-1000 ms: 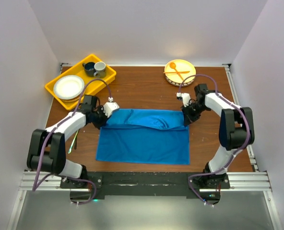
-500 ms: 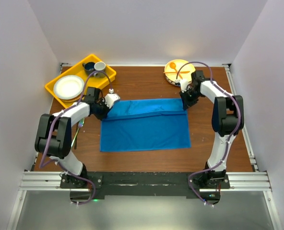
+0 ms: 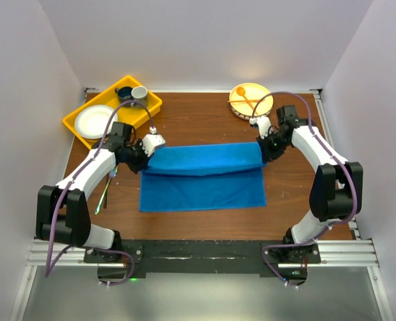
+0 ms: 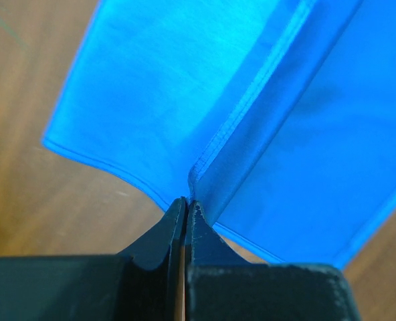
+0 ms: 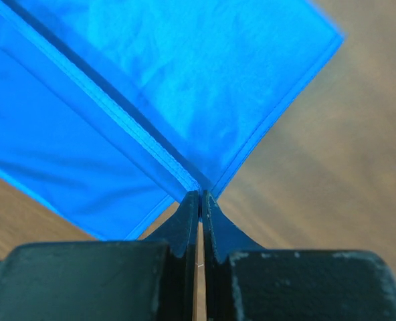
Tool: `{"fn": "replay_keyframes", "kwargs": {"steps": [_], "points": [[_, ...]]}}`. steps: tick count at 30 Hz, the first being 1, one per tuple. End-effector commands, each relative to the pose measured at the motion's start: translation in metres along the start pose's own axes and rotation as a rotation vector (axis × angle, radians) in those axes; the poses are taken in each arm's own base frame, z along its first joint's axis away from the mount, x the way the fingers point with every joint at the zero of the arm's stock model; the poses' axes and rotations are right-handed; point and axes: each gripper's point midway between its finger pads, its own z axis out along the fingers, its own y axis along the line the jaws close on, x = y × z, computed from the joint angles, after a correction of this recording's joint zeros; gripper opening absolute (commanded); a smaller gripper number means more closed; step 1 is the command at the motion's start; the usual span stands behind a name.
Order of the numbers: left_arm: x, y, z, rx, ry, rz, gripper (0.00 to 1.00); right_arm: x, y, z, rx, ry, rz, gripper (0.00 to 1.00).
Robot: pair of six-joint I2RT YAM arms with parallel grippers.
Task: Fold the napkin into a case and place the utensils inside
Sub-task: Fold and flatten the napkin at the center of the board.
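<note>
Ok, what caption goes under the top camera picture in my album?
Left fingers and right fingers pinch the blue napkin at opposite ends, stretching its fold across the brown table.

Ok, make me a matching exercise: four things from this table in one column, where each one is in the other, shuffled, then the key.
Things
1. napkin
2. white plate
3. orange spoon
4. metal utensils

Places
A. on the round yellow plate, far right
B. on the table, left of the napkin
C. in the yellow tray, far left
D. pinched at two corners by the shut left gripper and right gripper

Pairs: 1-D, 2-C, 3-A, 4-B
</note>
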Motion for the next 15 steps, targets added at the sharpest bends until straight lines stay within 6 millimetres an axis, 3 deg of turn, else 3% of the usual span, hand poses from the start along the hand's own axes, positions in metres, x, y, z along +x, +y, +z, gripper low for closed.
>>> {"fn": "replay_keyframes", "kwargs": {"steps": [1, 7, 10, 15], "points": [[0.022, -0.03, -0.008, 0.089, 0.033, 0.003, 0.0, 0.037, 0.016, 0.013, -0.047, 0.087, 0.004, 0.0], [0.053, -0.038, 0.009, 0.093, 0.093, -0.017, 0.0, 0.071, 0.019, 0.04, -0.055, 0.166, 0.005, 0.0], [0.055, -0.033, 0.022, 0.076, 0.091, -0.06, 0.0, 0.077, 0.019, 0.056, -0.064, 0.186, 0.019, 0.0], [0.054, -0.031, 0.025, 0.082, 0.096, -0.068, 0.0, 0.067, 0.022, 0.05, -0.071, 0.178, 0.0, 0.0]]}}
